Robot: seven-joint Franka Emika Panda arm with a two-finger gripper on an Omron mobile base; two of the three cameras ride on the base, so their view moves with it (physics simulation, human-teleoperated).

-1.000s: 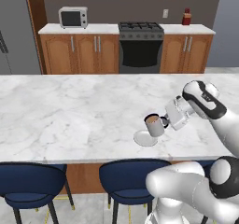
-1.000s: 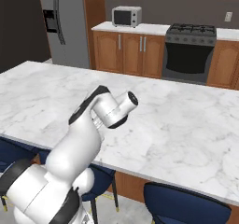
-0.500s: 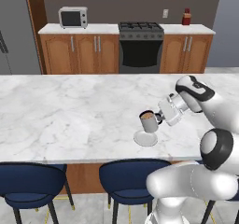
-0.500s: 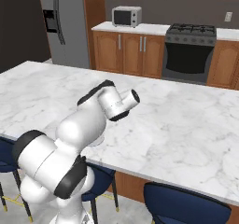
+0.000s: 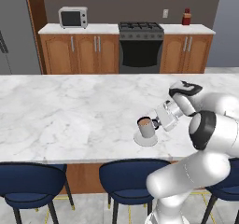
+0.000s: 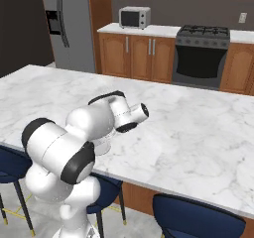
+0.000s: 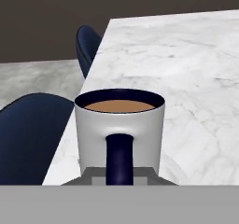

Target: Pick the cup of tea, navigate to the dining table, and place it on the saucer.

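Note:
The cup of tea [image 5: 146,127], a grey-white mug with a dark handle and brown liquid, is upright directly over the saucer [image 5: 145,140], near the front edge of the dining table [image 5: 70,111]. I cannot tell whether the two touch. My gripper [image 5: 157,123] reaches in from the right and is shut on the cup's handle. The hand view looks at the cup [image 7: 119,122] from close up. Its dark handle [image 7: 120,157] sits between the fingertips of my gripper [image 7: 119,177]. In the right base view my arm [image 6: 106,120] hides the cup over the dining table [image 6: 198,128].
Blue stools [image 5: 29,183] [image 5: 127,175] stand under the table's near edge, and two stools [image 7: 88,43] [image 7: 28,134] show beside it in the hand view. Across the aisle, a wall counter holds a microwave [image 5: 73,17] next to a stove [image 5: 140,48]. A fridge [image 6: 67,29] stands far left.
The cup has moved a little left and down, and now sits over the saucer. My arm's elbow has swung up. The gripper has stayed shut on the handle.

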